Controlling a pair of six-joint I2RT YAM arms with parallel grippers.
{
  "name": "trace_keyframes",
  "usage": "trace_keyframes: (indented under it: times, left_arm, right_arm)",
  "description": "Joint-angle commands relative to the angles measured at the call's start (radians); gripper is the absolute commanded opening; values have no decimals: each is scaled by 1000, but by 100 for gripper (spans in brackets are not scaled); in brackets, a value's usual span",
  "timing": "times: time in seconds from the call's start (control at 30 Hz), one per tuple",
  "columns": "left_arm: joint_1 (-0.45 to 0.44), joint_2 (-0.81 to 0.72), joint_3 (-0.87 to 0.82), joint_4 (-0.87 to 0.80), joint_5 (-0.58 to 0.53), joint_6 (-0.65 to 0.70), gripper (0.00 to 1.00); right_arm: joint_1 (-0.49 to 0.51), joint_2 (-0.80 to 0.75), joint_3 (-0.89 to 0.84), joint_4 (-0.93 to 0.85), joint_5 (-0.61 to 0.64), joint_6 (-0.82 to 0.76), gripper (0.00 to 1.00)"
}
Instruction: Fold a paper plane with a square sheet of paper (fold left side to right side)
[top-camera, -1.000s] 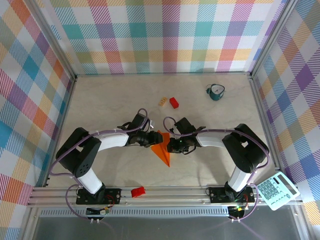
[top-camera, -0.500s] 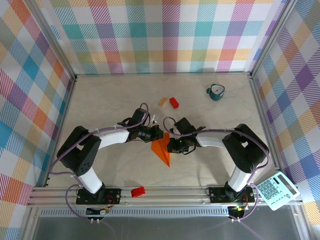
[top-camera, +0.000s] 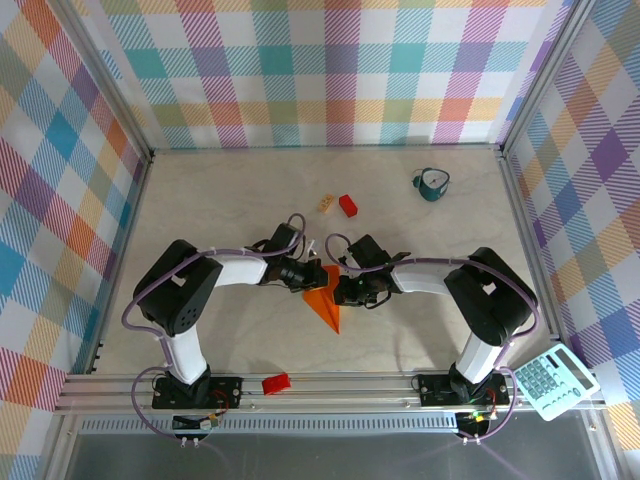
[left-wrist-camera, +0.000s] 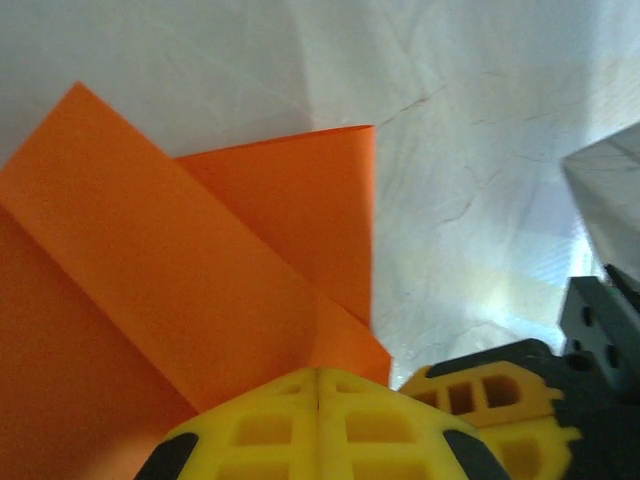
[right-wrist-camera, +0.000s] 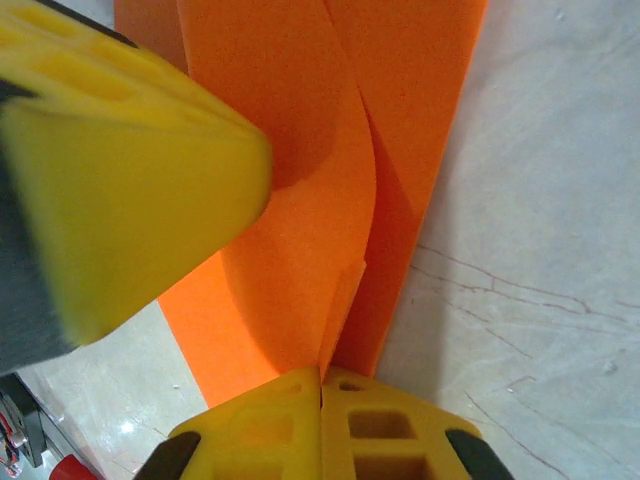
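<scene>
The square sheet of paper (top-camera: 326, 303) is bright orange and lies folded at the table's middle as a wedge pointing to the near edge. My left gripper (top-camera: 314, 275) sits at its far left corner. Its yellow jaws are shut, and a raised crease of the sheet (left-wrist-camera: 170, 270) runs into their seam (left-wrist-camera: 318, 372). My right gripper (top-camera: 341, 292) is at the sheet's right edge, shut on a thin lifted flap (right-wrist-camera: 345, 300) that enters the seam of its fingers (right-wrist-camera: 321, 372). The left gripper's yellow finger (right-wrist-camera: 120, 190) hangs blurred over the paper.
A small red block (top-camera: 348, 205) and a tan block (top-camera: 327, 203) lie behind the paper. A teal cup (top-camera: 433, 184) stands at the back right. Another red block (top-camera: 276, 383) rests on the near rail, and a calculator (top-camera: 553, 380) sits at the near right.
My left gripper moved a little toward the near edge and shut its jaws on the paper. The right gripper stayed shut in place, and the paper kept its position.
</scene>
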Motion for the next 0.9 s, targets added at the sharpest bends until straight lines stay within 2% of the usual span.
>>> trace_keyframes:
  times: [0.0,0.2,0.33,0.57,0.7,0.8,0.87]
  left_arm:
    - [4,20,-17,10,-26,33,3]
    - [4,35,-39,-8,-60,48,1]
    - [4,29,-49,-33,-79,59,0]
    - [4,31,-57,-43,-91,62,0]
    - [4,32,-58,-41,-93,55,0]
    - [4,29,-57,-43,-95,54,0]
    - [4,27,-55,-48,-96,56,0]
  right_arm:
    - [-4,44,-1,-127,74,-31,0]
    - [-7,52,24,-141,45,-45,0]
    - [-10,33,27,-121,10,-34,4]
    - [-31,-56,51,-89,-63,-11,19]
    - [-67,-137,41,-152,-58,-19,29]
    - [-80,-192,23,-192,-53,-34,30]
    - [-80,-209,17,-189,-94,-32,23]
